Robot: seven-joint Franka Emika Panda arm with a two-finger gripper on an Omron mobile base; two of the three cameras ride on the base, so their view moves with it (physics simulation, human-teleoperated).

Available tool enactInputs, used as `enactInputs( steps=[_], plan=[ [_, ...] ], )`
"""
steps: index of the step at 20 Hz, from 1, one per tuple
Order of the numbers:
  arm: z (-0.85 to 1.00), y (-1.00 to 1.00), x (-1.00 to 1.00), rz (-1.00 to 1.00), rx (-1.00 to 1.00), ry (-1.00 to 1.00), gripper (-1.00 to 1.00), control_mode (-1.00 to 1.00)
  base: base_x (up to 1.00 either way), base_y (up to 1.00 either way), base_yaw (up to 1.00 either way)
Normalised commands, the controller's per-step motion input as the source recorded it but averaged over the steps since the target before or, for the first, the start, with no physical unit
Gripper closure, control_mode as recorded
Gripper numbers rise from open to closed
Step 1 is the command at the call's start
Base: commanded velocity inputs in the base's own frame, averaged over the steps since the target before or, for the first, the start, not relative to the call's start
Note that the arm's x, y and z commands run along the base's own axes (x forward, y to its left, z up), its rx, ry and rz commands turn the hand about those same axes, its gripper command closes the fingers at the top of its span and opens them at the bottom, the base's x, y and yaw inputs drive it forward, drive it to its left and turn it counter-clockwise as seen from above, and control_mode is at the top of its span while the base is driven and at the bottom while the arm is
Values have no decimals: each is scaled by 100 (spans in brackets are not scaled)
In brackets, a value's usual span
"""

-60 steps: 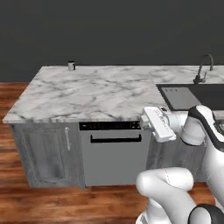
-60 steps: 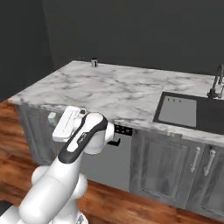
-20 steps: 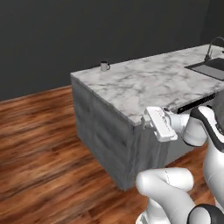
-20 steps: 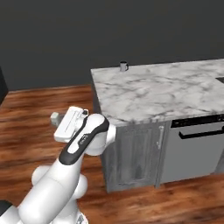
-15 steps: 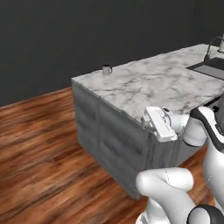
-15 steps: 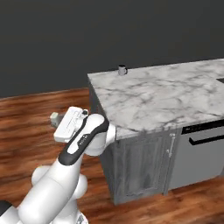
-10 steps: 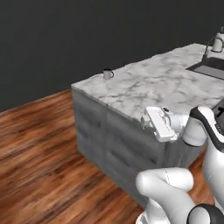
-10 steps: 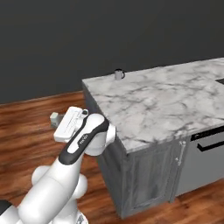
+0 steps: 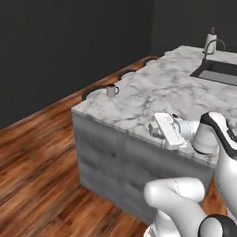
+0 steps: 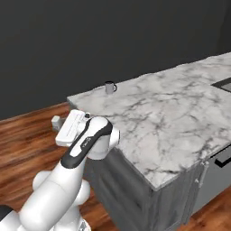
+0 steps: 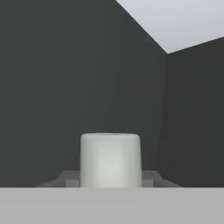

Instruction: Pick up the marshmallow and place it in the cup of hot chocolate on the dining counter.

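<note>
Far left in the left base view: bare wooden floor [image 9: 37, 152] under a dark wall. Next along, the cup of hot chocolate [image 9: 111, 90], upright near the far-left corner of the dining counter [image 9: 152, 92], close to the edge. Further right and nearer the camera, the gripper [image 9: 152, 130], out in front of the counter's near edge and well apart from the cup. At far right, a sink [image 9: 217, 74] with a tap [image 9: 214, 45], set into the same marble.

Different order in the right base view: gripper [image 10: 57, 122] over the floor to the left of the counter corner, cup [image 10: 109, 87] beyond it, by the look of it not yet within reach.

In the hand view, clamped on the marshmallow [image 11: 110, 159]: a pale block upright between the two fingertips [image 11: 151, 177], pinched low on opposite flat sides, most of it standing proud above the tips. No sign of crushing.

Likely very light and soft: springy under pressure, perhaps slightly tacky. No risk of breaking, but some of squashing or of sticking to a pad on release. Best held much as here, across two flat faces, with gentle force. For the drop, probably calls for centring right over the mug's mouth, low above the rim, then parting the jaws fully. Otherwise light enough to bounce off the rim or cling to one finger.
</note>
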Motion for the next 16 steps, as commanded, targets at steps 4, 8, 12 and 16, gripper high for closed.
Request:
enactInputs(
  steps=[4, 8, 12, 16],
  plan=[
    [0, 0, 0, 0, 0, 0, 100, 100, 95, 100, -42],
    [0, 0, 0, 0, 0, 0, 100, 100, 97, 100, -41],
    [0, 0, 0, 0, 0, 0, 100, 100, 76, 100, -40],
    [0, 0, 0, 0, 0, 0, 100, 100, 48, 100, -38]
  ],
)
